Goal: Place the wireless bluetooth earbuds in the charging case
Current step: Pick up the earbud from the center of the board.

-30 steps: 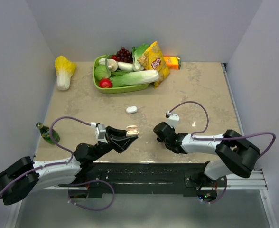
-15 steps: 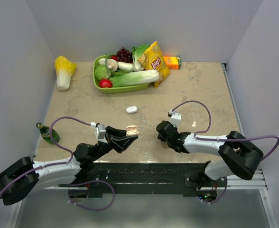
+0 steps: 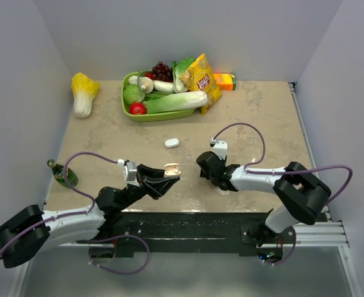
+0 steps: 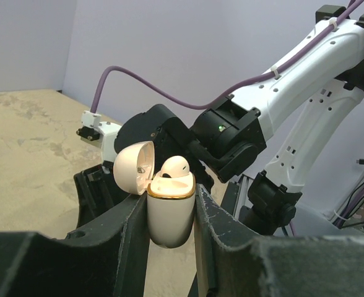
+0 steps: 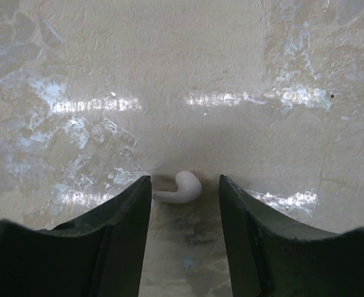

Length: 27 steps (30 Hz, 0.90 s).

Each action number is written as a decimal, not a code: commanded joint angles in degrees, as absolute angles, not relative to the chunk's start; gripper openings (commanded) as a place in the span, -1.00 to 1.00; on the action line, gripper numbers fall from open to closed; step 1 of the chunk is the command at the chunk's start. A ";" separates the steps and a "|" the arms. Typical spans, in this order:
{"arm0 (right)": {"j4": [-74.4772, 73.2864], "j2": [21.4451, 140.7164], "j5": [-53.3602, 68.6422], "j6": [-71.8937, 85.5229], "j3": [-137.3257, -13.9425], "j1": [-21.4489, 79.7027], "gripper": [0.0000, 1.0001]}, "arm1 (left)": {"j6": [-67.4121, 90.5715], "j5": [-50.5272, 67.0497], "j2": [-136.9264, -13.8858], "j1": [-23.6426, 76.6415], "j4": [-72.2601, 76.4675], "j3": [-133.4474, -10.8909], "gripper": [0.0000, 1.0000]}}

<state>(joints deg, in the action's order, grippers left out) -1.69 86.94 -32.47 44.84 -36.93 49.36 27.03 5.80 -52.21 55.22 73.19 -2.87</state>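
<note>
Between the parted fingers of your right gripper (image 5: 183,180), a white earbud (image 5: 183,187) is lying loose on the marbled beige table (image 5: 169,62), its stem pointing at one finger; the jaws are standing released on either side of it. Off to that gripper's side, your left gripper (image 4: 169,207) is clenching the beige-pink charging case (image 4: 169,218) upright between its black fingers. Above those fingers, the lid (image 4: 134,168) is hanging open and tilted back, and a second earbud (image 4: 174,166) is sitting in the gold-rimmed opening, its rounded head showing above the rim. Beyond the case, your right arm (image 4: 293,74) is stretching low over the table.
</note>
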 commanded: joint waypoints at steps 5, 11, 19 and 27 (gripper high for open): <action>-0.88 90.08 -31.74 38.42 -40.95 48.08 0.02 | 27.60 5.89 -50.98 55.46 108.54 7.82 -1.00; -2.55 91.49 -32.34 37.44 -42.89 47.99 0.02 | 27.60 5.98 -50.98 55.46 108.54 7.91 -1.00; -6.06 89.74 -33.13 38.58 -41.84 48.08 0.02 | 27.60 5.89 -50.62 55.46 108.54 8.26 -1.00; -10.63 89.30 -34.10 42.71 -41.22 47.99 0.02 | 28.12 6.33 -51.06 55.46 108.54 7.82 -1.00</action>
<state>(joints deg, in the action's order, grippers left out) -5.30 90.59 -32.62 39.81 -41.36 48.29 27.16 5.78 -51.22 55.22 73.19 -2.87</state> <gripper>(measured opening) 0.510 0.347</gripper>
